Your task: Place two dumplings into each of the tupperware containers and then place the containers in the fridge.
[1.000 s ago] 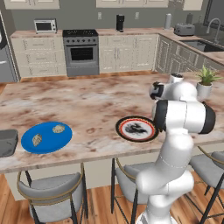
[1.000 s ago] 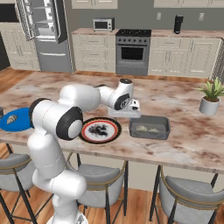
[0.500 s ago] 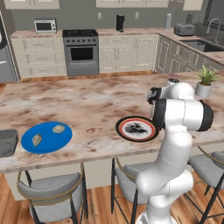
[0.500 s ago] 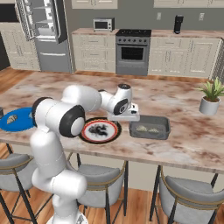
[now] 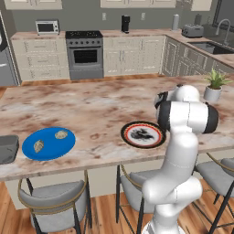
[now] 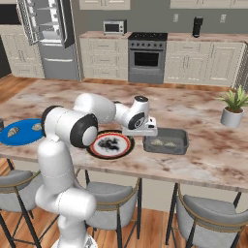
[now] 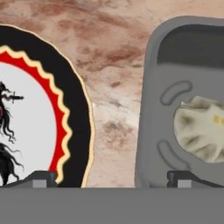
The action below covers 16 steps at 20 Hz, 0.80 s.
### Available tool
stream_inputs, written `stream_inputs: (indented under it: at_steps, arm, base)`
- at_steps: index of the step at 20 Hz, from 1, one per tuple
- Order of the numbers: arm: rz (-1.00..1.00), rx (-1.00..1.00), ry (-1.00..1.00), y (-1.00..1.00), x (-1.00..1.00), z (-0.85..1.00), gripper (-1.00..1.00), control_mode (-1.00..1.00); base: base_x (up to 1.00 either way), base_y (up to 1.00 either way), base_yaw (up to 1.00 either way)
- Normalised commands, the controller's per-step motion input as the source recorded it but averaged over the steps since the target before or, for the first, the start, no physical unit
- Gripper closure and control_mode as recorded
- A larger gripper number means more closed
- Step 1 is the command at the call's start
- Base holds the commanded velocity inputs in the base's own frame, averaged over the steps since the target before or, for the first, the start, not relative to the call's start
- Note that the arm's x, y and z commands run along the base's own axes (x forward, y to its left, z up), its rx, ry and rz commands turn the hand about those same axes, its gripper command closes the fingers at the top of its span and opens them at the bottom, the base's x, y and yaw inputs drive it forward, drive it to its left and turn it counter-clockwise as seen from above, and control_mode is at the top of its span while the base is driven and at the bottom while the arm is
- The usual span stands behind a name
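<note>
Pincer (image 6: 145, 131) low over the surface (image 6: 193, 104), tips spread wide, nothing between them; one tip over the black-and-red rimmed plate (image 6: 111, 144), the other over the near tupperware container (image 6: 167, 141). Two dumplings (image 6: 163, 142) lie in that container. Two more dumplings (image 5: 61, 135) sit on the blue plate (image 5: 48, 143), far along the surface. Second container (image 5: 7, 148) just beside the blue plate. Fridge (image 6: 51, 36) at the back, door open.

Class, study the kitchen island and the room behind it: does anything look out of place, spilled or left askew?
Nothing is spilled or damaged. One oddity: the fridge stands open with nothing near it. The dumplings sit neatly on the blue plate, and the container holding dumplings sits flat.
</note>
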Motion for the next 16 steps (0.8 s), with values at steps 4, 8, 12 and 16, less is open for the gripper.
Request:
stream_inputs:
  at_steps: [4, 8, 12, 16]
  arm:
    - [0.00, 0.00, 0.02, 0.00, 0.00, -0.17, -1.00, -1.00]
    - [0.00, 0.00, 0.01, 0.00, 0.00, -0.22, -1.00, -1.00]
    - [0.00, 0.00, 0.01, 0.00, 0.01, -0.12, -1.00, -1.00]
    - [0.00, 0.00, 0.01, 0.00, 0.03, -0.09, -1.00, -1.00]
  base:
    - [0.00, 0.00, 0.00]
    - [0.00, 0.00, 0.00]
    - [0.00, 0.00, 0.00]
    - [0.00, 0.00, 0.00]
